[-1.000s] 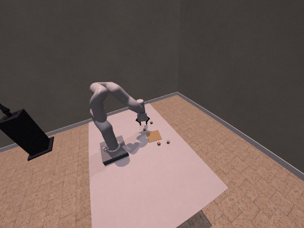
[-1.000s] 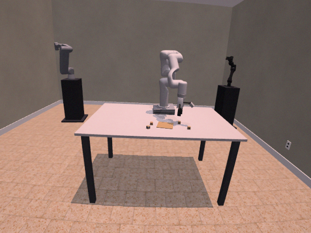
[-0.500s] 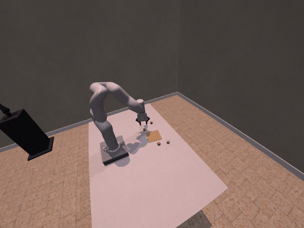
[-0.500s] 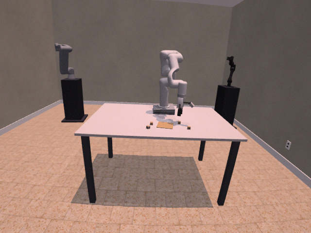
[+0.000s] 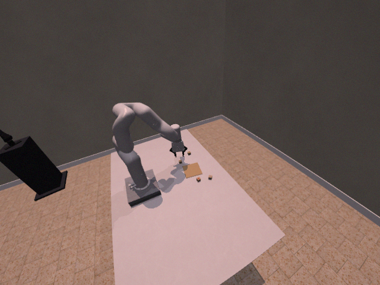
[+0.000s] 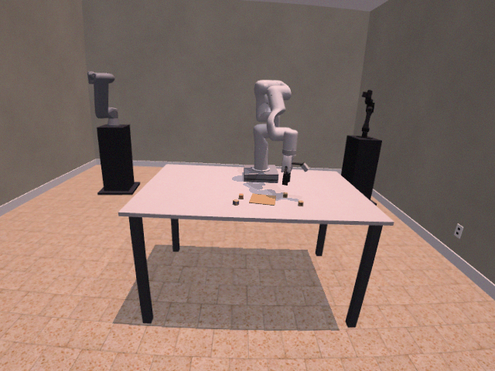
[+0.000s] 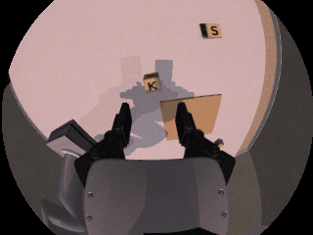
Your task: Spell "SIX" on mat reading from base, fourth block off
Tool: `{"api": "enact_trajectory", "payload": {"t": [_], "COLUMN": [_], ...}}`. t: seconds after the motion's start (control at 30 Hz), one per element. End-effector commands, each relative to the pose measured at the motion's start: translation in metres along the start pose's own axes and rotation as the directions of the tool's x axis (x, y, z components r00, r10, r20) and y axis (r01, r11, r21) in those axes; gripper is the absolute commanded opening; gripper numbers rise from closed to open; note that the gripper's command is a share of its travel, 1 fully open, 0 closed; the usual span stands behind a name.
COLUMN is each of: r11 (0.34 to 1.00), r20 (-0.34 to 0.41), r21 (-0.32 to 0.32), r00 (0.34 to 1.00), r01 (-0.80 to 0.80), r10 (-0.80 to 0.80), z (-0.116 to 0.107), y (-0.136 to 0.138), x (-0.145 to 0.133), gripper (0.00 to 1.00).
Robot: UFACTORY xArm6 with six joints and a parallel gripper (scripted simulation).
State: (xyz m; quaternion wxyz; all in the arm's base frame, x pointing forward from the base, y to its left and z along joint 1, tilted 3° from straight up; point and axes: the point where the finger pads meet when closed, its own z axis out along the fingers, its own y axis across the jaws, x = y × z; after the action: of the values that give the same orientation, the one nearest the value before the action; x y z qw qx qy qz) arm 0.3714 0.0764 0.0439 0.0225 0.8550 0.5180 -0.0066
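Pincer partway open, clear gap between fingers, nothing held. It hangs above the table, pointing down, near the K block, not touching it.

K block sits on the table off the mat, near it on the robot's left side. Letter K readable in the wrist view, turned slightly. S block also on the table, off the mat, farther out from the robot base than K; S readable in the wrist view.

Other two blocks off the mat on its opposite side, near each other, apart: near block and far block, the latter farther from the base. Letters on both too small to read.

All four blocks off the mat, so no word on it. Mat lies flat on the table, tan side up. Arm's shadow falls around K and over part of the mat.
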Motion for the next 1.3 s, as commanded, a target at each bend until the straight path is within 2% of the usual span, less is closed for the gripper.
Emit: {"api": "enact_trajectory", "payload": {"t": [0.0,1.27], "r11": [1.0,1.0], "r20": [-0.002,-0.002], "r21": [-0.003,-0.003], "r00": [1.0,1.0], "r01": [0.0,0.0], "r10": [0.0,0.0], "z": [0.001,0.045], "y": [0.001,0.001], "x": [0.001,0.001], "gripper": [0.63,0.63]}}
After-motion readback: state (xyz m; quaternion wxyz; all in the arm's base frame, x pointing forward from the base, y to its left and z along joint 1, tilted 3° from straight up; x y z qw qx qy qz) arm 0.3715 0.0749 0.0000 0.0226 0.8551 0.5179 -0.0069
